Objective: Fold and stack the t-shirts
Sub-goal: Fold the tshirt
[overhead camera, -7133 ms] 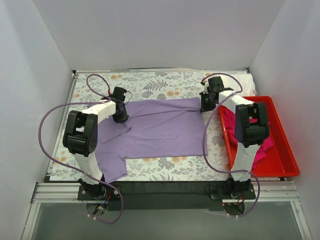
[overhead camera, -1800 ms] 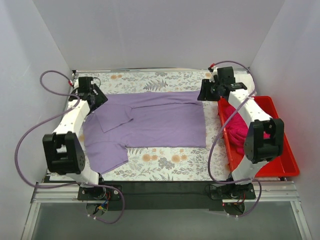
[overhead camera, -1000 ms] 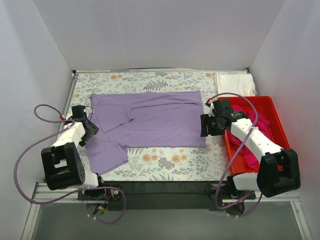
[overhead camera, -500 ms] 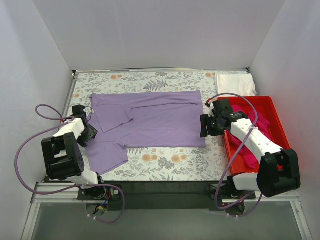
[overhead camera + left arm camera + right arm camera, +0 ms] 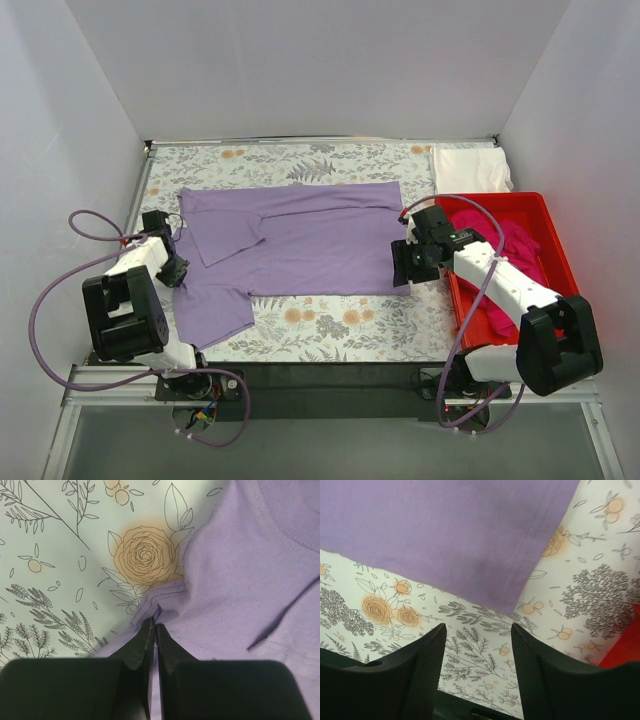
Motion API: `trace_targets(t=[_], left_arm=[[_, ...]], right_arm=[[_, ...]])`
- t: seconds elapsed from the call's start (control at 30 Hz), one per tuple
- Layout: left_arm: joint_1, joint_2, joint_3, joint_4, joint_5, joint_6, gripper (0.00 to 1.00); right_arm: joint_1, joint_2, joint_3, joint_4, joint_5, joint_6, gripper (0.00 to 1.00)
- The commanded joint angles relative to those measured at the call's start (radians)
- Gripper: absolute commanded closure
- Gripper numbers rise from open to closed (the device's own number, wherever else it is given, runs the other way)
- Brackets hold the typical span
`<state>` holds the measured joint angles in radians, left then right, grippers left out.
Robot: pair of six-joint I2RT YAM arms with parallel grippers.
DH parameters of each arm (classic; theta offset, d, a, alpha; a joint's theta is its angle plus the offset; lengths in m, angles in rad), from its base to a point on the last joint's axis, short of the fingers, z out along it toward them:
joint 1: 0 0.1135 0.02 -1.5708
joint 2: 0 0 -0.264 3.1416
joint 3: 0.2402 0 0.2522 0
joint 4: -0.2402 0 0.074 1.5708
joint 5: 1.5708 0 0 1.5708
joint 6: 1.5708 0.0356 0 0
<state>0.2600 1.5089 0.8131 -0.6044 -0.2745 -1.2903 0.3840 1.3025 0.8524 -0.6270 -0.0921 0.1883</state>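
Observation:
The lavender t-shirt lies spread flat across the tablecloth, its near sleeve toward the front left. My left gripper is shut on the shirt's left edge by that sleeve; in the left wrist view the fingertips pinch a raised fold of lavender fabric. My right gripper hovers open at the shirt's near right corner, with only tablecloth between its fingers. A magenta t-shirt lies crumpled in the red bin. A white t-shirt lies folded at the back right.
The red plastic bin stands along the right side, beside my right arm. The floral tablecloth covers the table, and white walls close in the back and both sides. The dark front rail holds both arm bases.
My left gripper has closed on the shirt's left edge. My right gripper moved toward the front to the shirt's near right corner, now open.

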Motion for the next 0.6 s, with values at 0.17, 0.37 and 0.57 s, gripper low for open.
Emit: trace_targets(t=[0.17, 0.37, 0.57], left_arm=[[0.004, -0.065, -0.02, -0.024, 0.018, 0.0, 1.0], [0.004, -0.09, -0.032, -0.021, 0.027, 0.0, 1.0], [0.004, -0.101, -0.04, -0.009, 0.037, 0.0, 1.0]], right_arm=[[0.044, 0.017, -0.082, -0.007, 0.061, 0.072, 0.53], [0.059, 0.015, -0.113, 0.007, 0.14, 0.111, 0.53], [0.069, 0.058, -0.108, 0.036, 0.173, 0.102, 0.53]])
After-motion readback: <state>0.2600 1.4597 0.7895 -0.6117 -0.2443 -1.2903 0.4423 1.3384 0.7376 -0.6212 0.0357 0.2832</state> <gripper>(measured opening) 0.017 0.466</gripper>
